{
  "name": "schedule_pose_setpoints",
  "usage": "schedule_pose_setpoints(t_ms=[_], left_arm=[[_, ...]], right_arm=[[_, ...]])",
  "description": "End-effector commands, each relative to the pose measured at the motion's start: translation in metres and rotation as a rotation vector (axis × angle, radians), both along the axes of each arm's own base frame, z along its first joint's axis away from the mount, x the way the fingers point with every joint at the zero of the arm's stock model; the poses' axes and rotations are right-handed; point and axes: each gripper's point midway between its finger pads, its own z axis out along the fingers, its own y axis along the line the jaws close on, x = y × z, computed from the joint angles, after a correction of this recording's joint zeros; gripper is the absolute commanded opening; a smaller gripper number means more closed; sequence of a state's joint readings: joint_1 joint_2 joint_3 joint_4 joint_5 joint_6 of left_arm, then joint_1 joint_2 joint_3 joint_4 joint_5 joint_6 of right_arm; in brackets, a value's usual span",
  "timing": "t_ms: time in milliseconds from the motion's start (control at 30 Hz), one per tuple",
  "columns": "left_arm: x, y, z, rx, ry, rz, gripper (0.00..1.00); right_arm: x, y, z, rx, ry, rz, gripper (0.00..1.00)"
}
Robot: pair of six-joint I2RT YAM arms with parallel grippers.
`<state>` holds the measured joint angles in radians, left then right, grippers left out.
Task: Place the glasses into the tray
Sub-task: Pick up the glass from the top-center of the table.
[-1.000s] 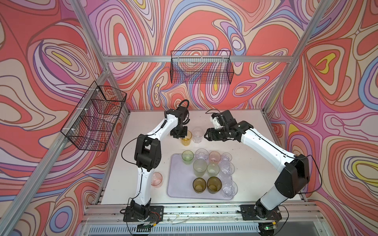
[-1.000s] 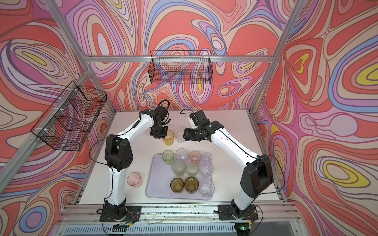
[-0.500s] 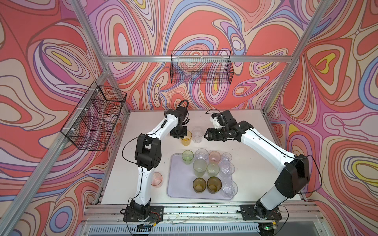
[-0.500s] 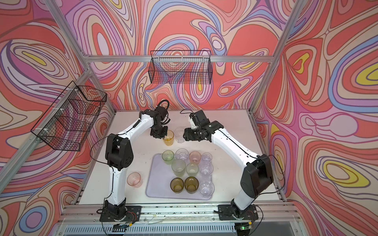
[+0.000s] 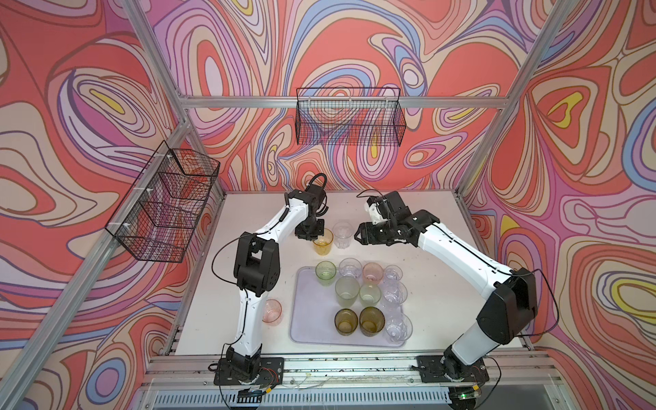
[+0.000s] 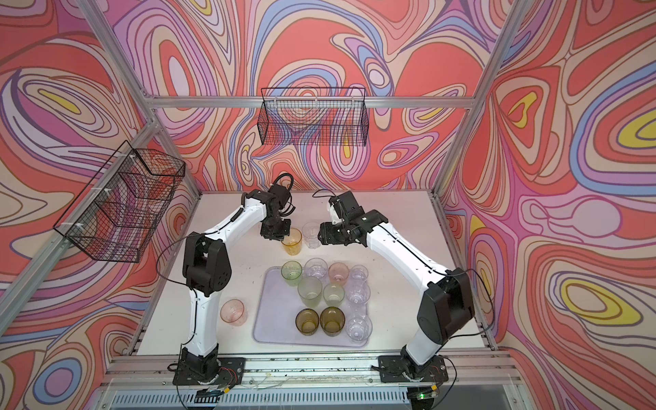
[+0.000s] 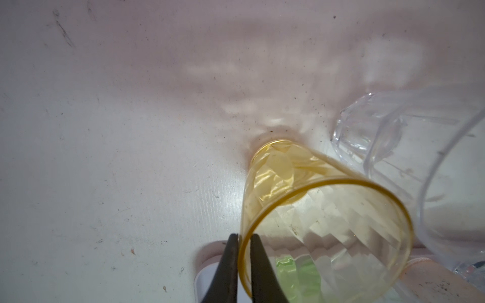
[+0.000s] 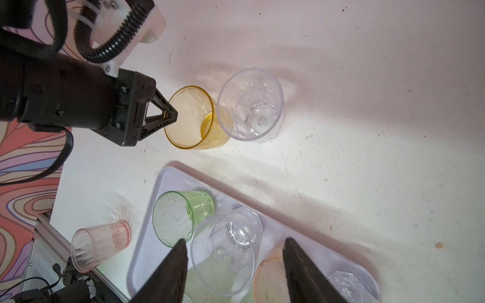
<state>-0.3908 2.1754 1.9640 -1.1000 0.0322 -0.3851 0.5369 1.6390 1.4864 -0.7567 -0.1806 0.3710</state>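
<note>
at the far middle of the counter point(image 5: 426, 269), the left claw point(image 7: 244, 237) is pinching the rim of the amber glass point(image 7: 322, 210). one finger sits inside the wall and one outside, on the side away from the clear glass point(image 5: 343, 234) that stands just beside it. the amber glass stands upright on its base, mouth up, long axis vertical, narrowing toward the bottom. it is outside the tray point(image 5: 309, 319), near the tray's far long edge. the right claw point(image 8: 234, 240) is spread, gripping nothing, in the air just right of the clear glass. in the tray the other glasses point(image 5: 346, 291) stand mouth up, crowded toward its right side. a pink glass point(image 5: 272, 311) stands upright on the counter just left of the tray.
</note>
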Motion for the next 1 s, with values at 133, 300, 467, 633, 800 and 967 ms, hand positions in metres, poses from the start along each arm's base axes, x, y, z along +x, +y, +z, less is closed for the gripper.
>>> schedule_pose_setpoints(t_ms=[133,300,467,633,800,967], left_arm=[[0.004,0.01,-0.001,0.041,0.006,0.005,0.09],[0.007,0.013,0.004,0.045,-0.007,0.01,0.03],[0.008,0.015,0.015,0.04,-0.023,0.015,0.0],[0.008,0.019,0.031,0.037,-0.05,0.018,0.0],[0.008,0.023,0.05,0.028,-0.074,0.019,0.0],[0.002,0.03,0.064,0.041,-0.091,0.018,0.0]], right_arm=[[0.001,-0.003,0.005,-0.003,-0.008,0.003,0.61],[0.002,-0.003,0.006,-0.004,-0.012,0.003,0.61],[0.003,-0.003,0.008,-0.011,-0.021,0.007,0.61],[0.004,-0.004,0.012,-0.015,-0.035,0.003,0.61],[0.004,-0.006,0.014,-0.017,-0.038,-0.001,0.6],[0.003,-0.008,0.017,-0.02,-0.049,-0.008,0.6]])
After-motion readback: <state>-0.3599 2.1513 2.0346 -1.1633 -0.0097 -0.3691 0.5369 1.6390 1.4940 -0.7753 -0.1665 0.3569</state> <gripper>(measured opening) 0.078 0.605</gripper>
